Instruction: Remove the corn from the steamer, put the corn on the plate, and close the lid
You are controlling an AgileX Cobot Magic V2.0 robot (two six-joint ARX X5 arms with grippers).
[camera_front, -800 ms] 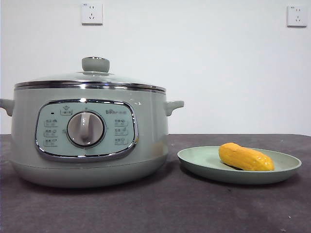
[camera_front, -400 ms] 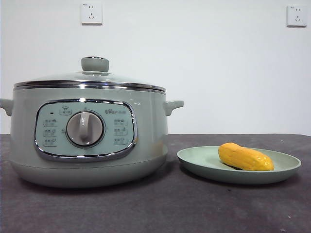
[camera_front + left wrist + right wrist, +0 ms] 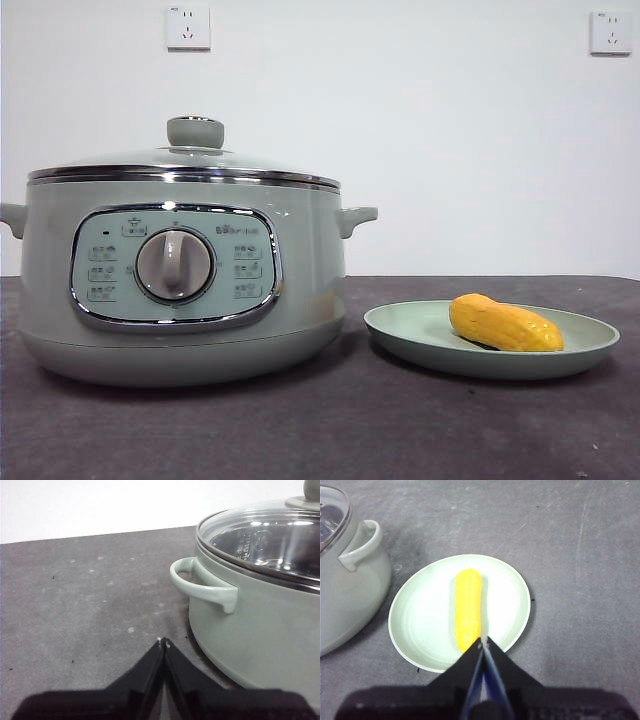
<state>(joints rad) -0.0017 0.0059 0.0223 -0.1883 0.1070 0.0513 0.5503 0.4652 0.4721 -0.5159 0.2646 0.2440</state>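
The sage-green steamer (image 3: 185,290) stands at the left of the front view with its glass lid (image 3: 190,160) seated on the rim. Right of it the yellow corn (image 3: 503,324) lies on the pale green plate (image 3: 585,345). Neither arm shows in the front view. My left gripper (image 3: 163,642) is shut and empty, low over the table beside the steamer's side handle (image 3: 205,582). My right gripper (image 3: 483,642) is shut and empty, above the near end of the corn (image 3: 467,606) on the plate (image 3: 420,620).
The dark grey table (image 3: 400,430) runs under everything. Two wall sockets (image 3: 188,27) hang on the white wall behind. Open table lies beside the steamer in the left wrist view (image 3: 75,595) and around the plate in the right wrist view (image 3: 580,580).
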